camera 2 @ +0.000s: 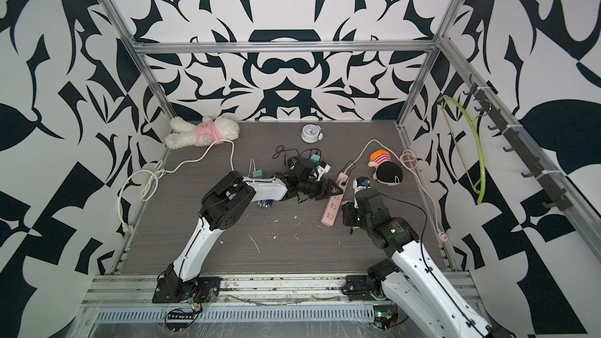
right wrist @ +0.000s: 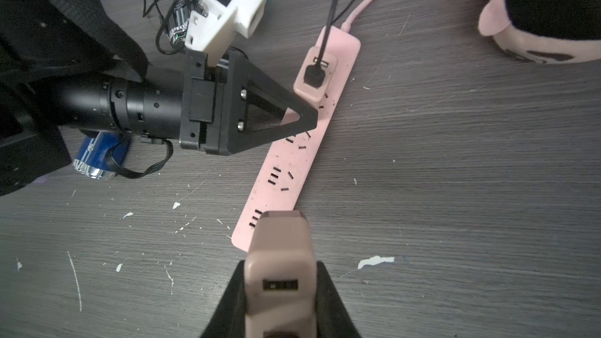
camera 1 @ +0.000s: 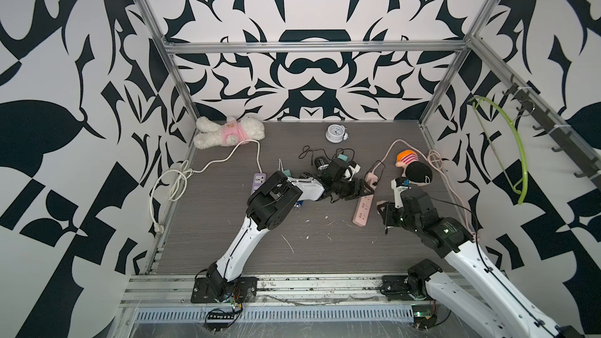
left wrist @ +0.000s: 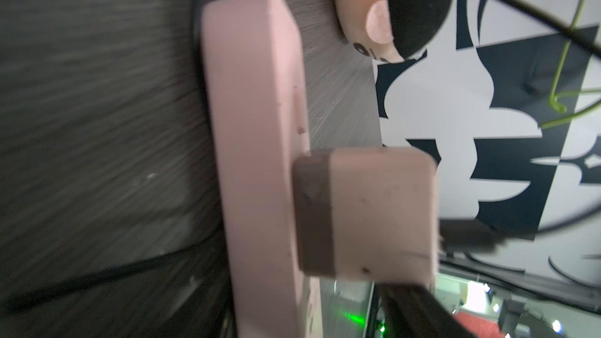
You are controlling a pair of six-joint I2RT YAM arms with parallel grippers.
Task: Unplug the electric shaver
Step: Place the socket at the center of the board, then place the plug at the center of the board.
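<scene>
Right gripper (right wrist: 279,263): clamped on a second pink USB block (right wrist: 278,242), over the near end of the pink power strip (right wrist: 286,164). Held up clear of the strip, not pinning it.
Left gripper (right wrist: 300,118): seen edge-on, tip down on the strip just beside the plugged adapter (right wrist: 313,73). The jaws were apart, and nothing showed between them.
Left wrist view: blurred; adapter seen side-on, standing off the strip face, both fingers in shot.
Shaver lead: black cable (right wrist: 335,11) was seated in the adapter's USB port, so not yet unplugged.
Electric shaver (right wrist: 178,24): dark ribbed cylinder in the cable tangle behind the left wrist, well apart from the strip (ID is my guess).
Next, my read: the grip had to land on the black plug or the adapter with the strip held down, otherwise the strip would lift with it.
</scene>
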